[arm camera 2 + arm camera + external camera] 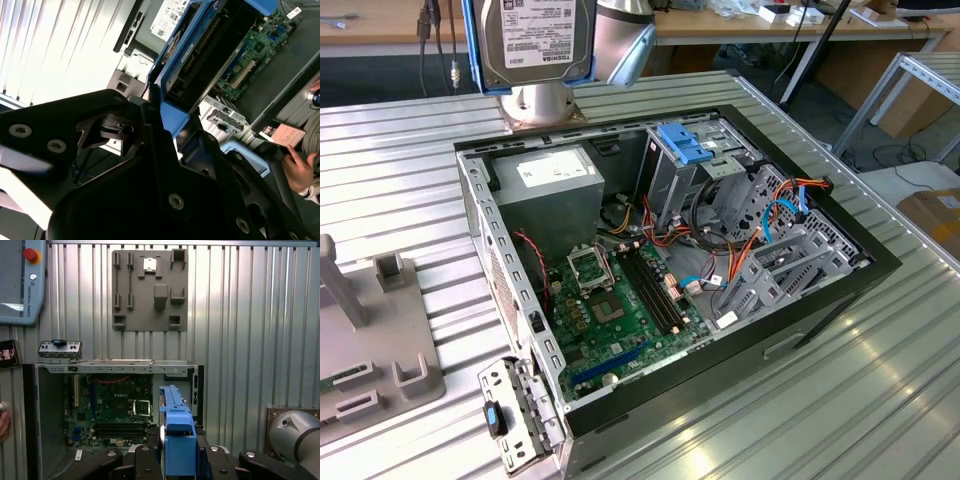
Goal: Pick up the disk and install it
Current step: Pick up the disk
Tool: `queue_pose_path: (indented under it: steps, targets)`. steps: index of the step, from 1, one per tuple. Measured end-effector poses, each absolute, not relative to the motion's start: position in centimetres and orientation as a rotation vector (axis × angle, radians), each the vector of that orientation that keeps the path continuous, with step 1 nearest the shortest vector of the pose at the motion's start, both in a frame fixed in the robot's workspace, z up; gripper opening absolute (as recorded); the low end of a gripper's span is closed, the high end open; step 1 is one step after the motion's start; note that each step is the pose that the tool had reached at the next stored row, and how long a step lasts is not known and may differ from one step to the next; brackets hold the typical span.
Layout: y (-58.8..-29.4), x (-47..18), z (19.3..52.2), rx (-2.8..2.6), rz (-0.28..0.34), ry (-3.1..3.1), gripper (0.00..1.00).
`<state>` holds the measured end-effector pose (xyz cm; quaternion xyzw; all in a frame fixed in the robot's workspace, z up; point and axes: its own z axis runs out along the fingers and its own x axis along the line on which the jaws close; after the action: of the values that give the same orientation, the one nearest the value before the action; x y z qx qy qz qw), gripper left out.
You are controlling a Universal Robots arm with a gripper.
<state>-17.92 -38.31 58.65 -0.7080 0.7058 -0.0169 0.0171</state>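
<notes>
**A:** Where is the disk?

**B:** The disk (535,35) is up in the air, above the table (880,400) just past the far corner of the open computer case (750,360), toward the exterior view's left. Its labelled face is turned to that camera, and its top is cut off by the frame edge.

**A:** And the gripper?

**B:** It is pinching the disk. In the first wrist view the gripper (177,456) has a black finger (150,460) on either side of the blue carrier. The disk (177,432) is seen edge-on there, so the grey drive body hardly shows. In the second wrist view the disk (200,55) juts out past the gripper (160,112), whose housing hides the exact contact.

**A:** What is around it?

**B:** The case lies on its side with the motherboard (610,300) facing up. The ribbed blue flap (682,145) sits at the case's far side, apart from the disk, and I cannot make out what lies under it. A grey fixture plate (380,350) lies on the table at the exterior view's left, partly cropped. A person's hand (300,170) shows at the frame edge in the second wrist view, also cropped.
</notes>
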Motion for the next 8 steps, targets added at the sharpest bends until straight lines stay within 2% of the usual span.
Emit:
queue_pose_path:
  steps: [8]
  targets:
    - [-38.3, -16.4, 58.7, -2.201, -0.053, 2.193, 0.37]
